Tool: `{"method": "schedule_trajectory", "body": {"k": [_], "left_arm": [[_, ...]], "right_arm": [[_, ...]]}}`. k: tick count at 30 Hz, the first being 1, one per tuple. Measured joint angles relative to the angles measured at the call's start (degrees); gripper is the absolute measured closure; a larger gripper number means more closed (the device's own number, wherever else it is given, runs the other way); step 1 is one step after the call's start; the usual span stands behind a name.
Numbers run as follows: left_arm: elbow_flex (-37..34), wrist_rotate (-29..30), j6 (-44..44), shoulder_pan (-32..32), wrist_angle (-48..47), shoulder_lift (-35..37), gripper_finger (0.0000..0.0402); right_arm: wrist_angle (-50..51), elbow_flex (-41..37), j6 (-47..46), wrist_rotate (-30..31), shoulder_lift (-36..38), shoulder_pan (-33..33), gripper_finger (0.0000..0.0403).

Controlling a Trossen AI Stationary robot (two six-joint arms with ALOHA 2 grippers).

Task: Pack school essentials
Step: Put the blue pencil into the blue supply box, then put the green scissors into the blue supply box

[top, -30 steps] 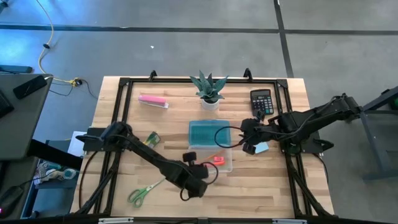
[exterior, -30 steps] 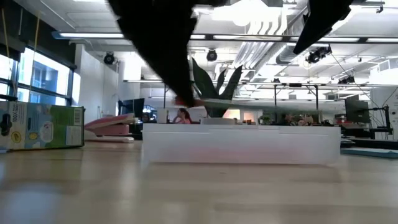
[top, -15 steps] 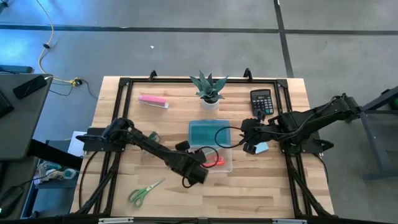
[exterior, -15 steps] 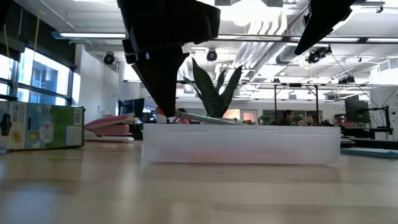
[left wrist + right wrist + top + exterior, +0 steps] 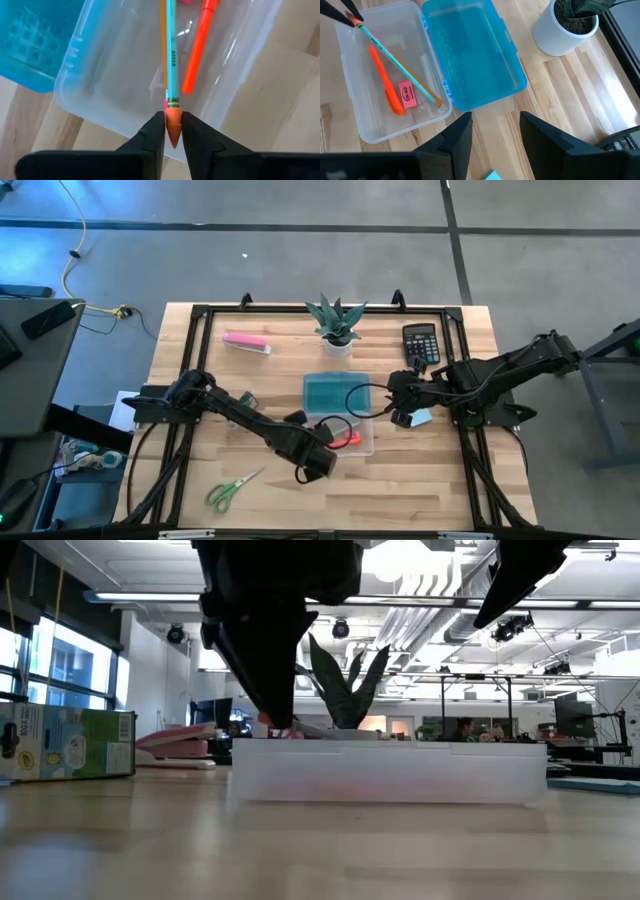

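Left end effector pinches the teal-green pencil by its orange eraser tip.

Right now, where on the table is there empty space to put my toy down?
Bare wood lies between the pink bar and the plant pot, and along the near edge right of the scissors. It's crowded around the clear box, where the left gripper works.

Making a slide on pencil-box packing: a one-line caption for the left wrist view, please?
Left gripper holds the green pencil by its eraser end over the clear box, beside the red-orange pen.
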State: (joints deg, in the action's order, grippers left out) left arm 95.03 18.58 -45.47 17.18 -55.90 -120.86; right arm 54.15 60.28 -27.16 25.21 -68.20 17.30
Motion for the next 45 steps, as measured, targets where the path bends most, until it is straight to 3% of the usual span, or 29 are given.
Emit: {"method": "schedule_trajectory", "body": {"k": [8,13,19,24,34,45], "left_arm": [[0.01,-1.01,1.51,-0.96,0.17,0.02,0.03],[0.01,-8.13,4.78,-1.99,0.02,0.02,0.0279],[0.0,-7.5,7.31,-0.89,-1.05,1.79,0.0284],[0.03,-3.65,7.03,0.44,-4.24,6.19,0.0286],[0.05,1.06,-0.58,10.22,-10.98,12.59,0.0284],[0.03,-3.54,-15.43,19.44,-13.1,12.48,0.0284]], "right_arm": [[0.0,-0.01,-0.02,-0.02,0.0,0.01,0.0247],[0.02,-0.01,0.03,-0.12,0.0,0.01,0.0247],[0.03,-0.01,0.08,-0.12,0.0,0.01,0.0247],[0.02,-0.01,-0.02,-0.11,-0.04,0.0,0.0247],[0.04,-0.01,-1.09,-0.09,-0.04,0.01,0.0247],[-0.37,-0.01,-1.08,0.0,-0.02,0.02,0.0247]]}}
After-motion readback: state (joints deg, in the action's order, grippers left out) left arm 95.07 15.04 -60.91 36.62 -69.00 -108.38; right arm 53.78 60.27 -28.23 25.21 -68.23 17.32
